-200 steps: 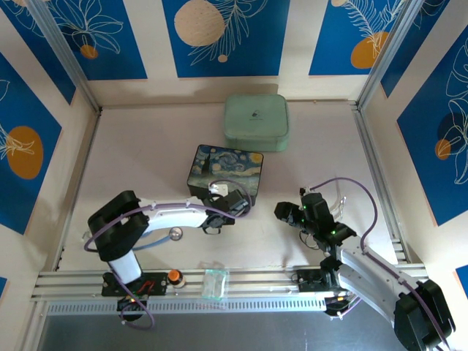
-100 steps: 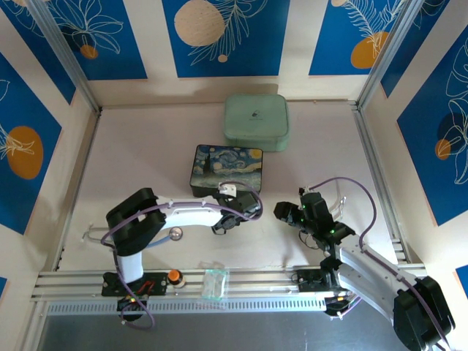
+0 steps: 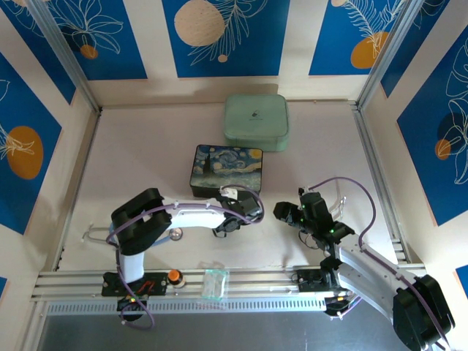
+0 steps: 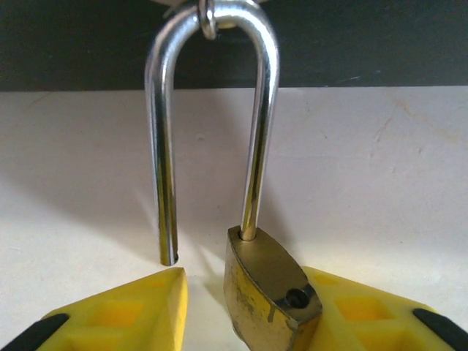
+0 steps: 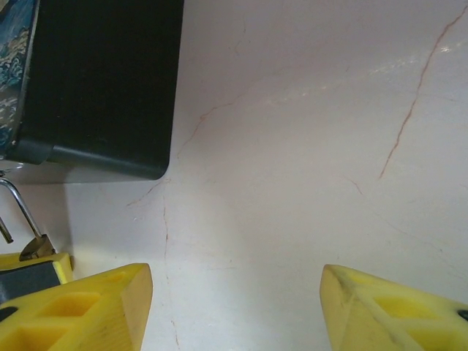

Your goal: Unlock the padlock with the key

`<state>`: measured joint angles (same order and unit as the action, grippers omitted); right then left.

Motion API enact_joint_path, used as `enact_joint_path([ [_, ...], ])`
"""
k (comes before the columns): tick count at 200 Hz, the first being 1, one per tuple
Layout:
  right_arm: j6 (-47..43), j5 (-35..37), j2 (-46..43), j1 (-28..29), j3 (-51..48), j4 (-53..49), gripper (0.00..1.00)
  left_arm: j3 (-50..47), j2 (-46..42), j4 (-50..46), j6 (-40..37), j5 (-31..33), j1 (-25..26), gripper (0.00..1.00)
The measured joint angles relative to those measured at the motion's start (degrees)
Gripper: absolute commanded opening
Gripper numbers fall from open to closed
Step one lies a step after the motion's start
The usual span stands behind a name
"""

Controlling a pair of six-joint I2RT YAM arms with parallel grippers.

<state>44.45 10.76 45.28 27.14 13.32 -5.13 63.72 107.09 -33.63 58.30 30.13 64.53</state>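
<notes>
While the left end effector (image 3: 228, 223) sits at the painted tin box's (image 3: 227, 164) near side, the right end effector (image 3: 284, 212) hangs just beside it. Left wrist: padlock (image 4: 267, 292) is popped, one shackle leg free, the shackle hooked through a ring (image 4: 208, 18), jaws parted around the body. Right wrist: jaws spread wide over bare counter (image 5: 292, 146).

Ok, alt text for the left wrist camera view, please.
An open brass padlock, one leg of its silver shackle free of the body, is hooked through a small metal loop. Yellow fingers of the left gripper flank it.
</notes>
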Motion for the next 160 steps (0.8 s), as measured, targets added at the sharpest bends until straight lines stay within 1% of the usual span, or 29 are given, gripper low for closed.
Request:
enact_joint_path([
  [11, -0.42, -0.68, 0.00, 0.02, 0.00, 0.13, 0.75, -0.57, -0.55, 0.00, 0.22, 0.26, 0.00, 0.54],
  [23, -0.74, -1.27, -0.04, 0.22, 0.00, 0.48, 0.79, -1.11, -1.27, 0.15, 0.17, 0.22, 0.00, 0.62],
  [25, -1.07, -1.44, -0.04, 0.26, 0.00, 0.61, 0.81, -1.18, -1.31, 0.17, 0.31, 0.15, 0.00, 0.64],
  [30, -1.05, -1.77, -0.11, 0.39, 0.00, 0.76, 0.85, -1.49, -1.66, 0.31, 0.11, 0.13, 0.00, 0.69],
  [33, -1.40, -1.97, -0.15, 0.50, 0.00, 0.92, 0.94, -1.73, -1.92, 0.35, 0.17, -0.04, 0.00, 0.72],
  [36, -1.11, -2.05, -0.26, 0.66, 0.00, 1.01, 0.98, -2.01, -2.19, 0.50, -0.07, -0.04, 0.00, 0.77],
  [39, -1.84, -2.21, -0.37, 0.81, 0.00, 1.05, 1.00, -2.27, -2.45, 0.72, 0.37, -0.24, 0.00, 0.82],
  [43, -1.46, -2.32, -0.68, 1.07, -0.07, 1.18, 0.99, -2.78, -2.95, 0.98, -0.15, -0.31, 0.00, 0.88],
  [47, -2.16, -2.43, -1.01, 1.36, -0.09, 1.20, 0.99, -3.21, -3.39, 1.31, 0.28, -0.66, 0.00, 0.96],
  [50, -2.08, -2.47, -1.36, 1.62, -0.13, 1.22, 0.99, -3.61, -3.82, 1.44, -0.33, -0.83, 0.00, 1.00],
  [81, -3.48, -3.72, -5.01, 4.39, -0.35, 1.22, 0.99, -9.22, -10.97, 5.42, -0.17, -4.48, 0.50, 0.99],
  [104, -3.56, -5.70, -4.26, 5.66, -0.28, 1.25, 0.99, -12.96, -18.99, 8.33, -0.17, -6.12, 0.50, 0.99],
  [115, -3.56, -5.88, -2.54, 7.32, 0.09, 1.20, 0.99, -14.08, -22.71, 9.33, -0.22, -6.49, 0.35, 0.99],
  [135, -3.52, -4.57, 2.60, 13.33, 2.84, 1.22, 1.00, -16.28, -30.03, 11.50, -0.72, -7.58, -0.74, 0.99],
  [160, -3.50, -1.92, 10.64, 20.02, 8.59, 2.91, 1.00, -20.85, -39.28, 14.91, -1.66, -9.73, -4.35, 0.99],
])
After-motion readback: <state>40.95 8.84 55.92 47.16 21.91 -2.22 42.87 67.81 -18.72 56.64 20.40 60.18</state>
